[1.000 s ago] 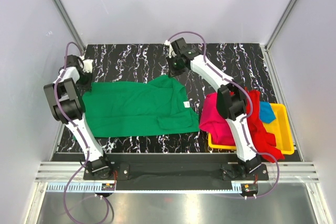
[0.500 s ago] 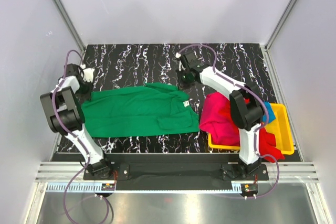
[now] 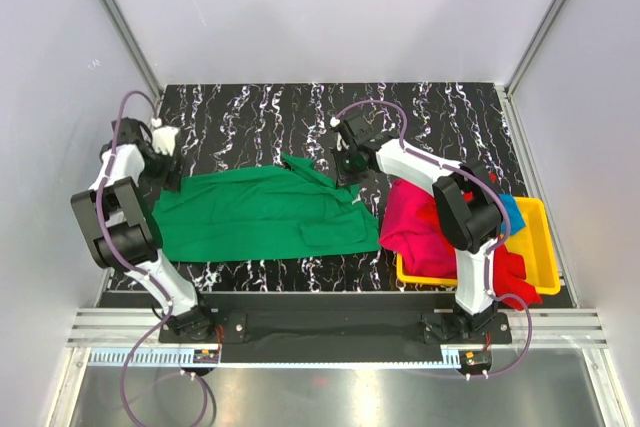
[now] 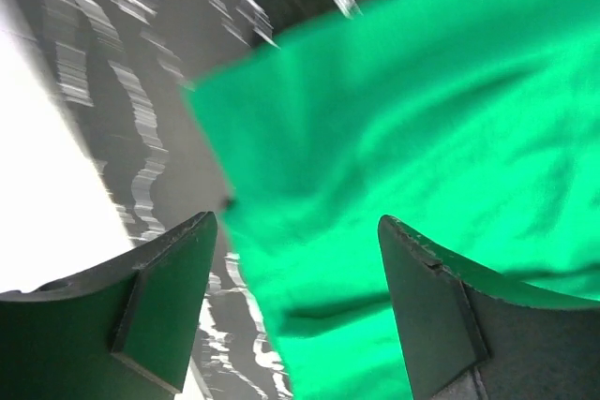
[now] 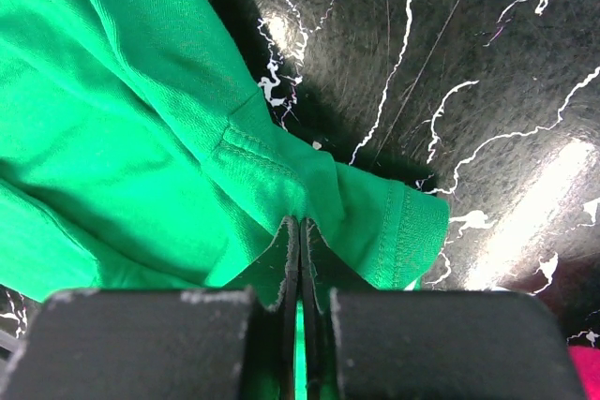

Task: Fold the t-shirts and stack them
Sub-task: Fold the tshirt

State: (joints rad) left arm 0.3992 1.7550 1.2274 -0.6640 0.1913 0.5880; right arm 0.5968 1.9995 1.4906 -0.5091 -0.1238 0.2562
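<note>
On the desk (image 3: 240,112), the green t-shirt (image 3: 260,217) was laid w/ its long axis running L–R btwn the arms. Its far R corner was pinched by the R fingers (image 5: 412,344), clenched tight. The L fingers (image 4: 169,297) were spread apart over the L edge, nothing held; that edge was judged nearest the L arm.
</note>
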